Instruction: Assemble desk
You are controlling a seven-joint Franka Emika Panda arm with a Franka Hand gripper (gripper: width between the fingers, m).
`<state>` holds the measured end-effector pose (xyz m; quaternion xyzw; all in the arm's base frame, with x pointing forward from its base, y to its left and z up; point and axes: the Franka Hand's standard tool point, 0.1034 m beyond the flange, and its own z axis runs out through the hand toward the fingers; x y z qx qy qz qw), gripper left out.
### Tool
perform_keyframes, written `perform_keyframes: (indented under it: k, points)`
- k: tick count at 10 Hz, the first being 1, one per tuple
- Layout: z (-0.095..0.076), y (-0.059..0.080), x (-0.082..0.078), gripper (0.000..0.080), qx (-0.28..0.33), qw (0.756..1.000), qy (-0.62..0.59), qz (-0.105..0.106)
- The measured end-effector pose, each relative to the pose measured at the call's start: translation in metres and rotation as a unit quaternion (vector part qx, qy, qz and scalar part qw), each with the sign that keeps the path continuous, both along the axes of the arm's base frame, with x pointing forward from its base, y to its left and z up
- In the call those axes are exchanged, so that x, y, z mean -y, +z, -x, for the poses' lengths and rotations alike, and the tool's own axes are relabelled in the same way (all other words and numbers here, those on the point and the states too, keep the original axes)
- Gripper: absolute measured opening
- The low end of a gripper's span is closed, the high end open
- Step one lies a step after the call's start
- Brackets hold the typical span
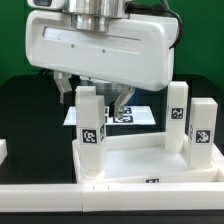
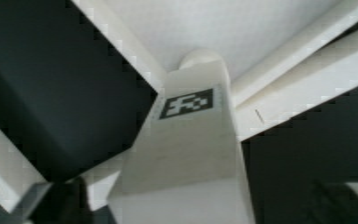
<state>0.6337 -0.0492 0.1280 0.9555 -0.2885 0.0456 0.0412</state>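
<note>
The white desk top point(image 1: 130, 160) lies in the foreground, rim up. Four white legs stand upright in its corners: two at the exterior view's left point(image 1: 91, 125) and two at its right point(image 1: 177, 115) point(image 1: 203, 127). My gripper point(image 1: 92, 97) hangs over a left leg, with one dark finger on each side of it. In the wrist view that leg point(image 2: 190, 140) runs up between my fingers point(image 2: 55, 200), its tag facing the camera. My gripper point(image 2: 194, 208) is open, and a dark gap shows between the leg and one finger. The fourth leg is mostly hidden behind the front left one in the exterior view.
The marker board point(image 1: 140, 116) lies flat on the black table behind the desk top. A white block point(image 1: 3, 150) sits at the exterior view's left edge. The bulky arm body point(image 1: 100, 45) fills the top of that view.
</note>
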Motion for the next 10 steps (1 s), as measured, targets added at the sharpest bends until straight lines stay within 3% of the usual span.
perform_keyframes:
  k: [1, 2, 3, 6, 7, 10]
  points:
    - [0.0, -0.0001, -0.0001, 0.0371, 0.002, 1.0, -0.021, -0.002]
    - [0.0, -0.0003, -0.0003, 0.0371, 0.006, 0.998, -0.055, -0.004]
    - [0.0001, -0.0005, -0.0006, 0.0289, 0.01, 0.996, -0.094, -0.007]
    - [-0.002, -0.002, 0.0005, 0.0289, 0.027, 0.976, -0.217, -0.013]
    - [-0.0027, -0.0023, 0.0026, 0.0289, 0.035, 0.956, -0.291, -0.024]
    - [0.0028, -0.0039, 0.0059, 0.0289, 0.064, 0.865, -0.493, -0.073]
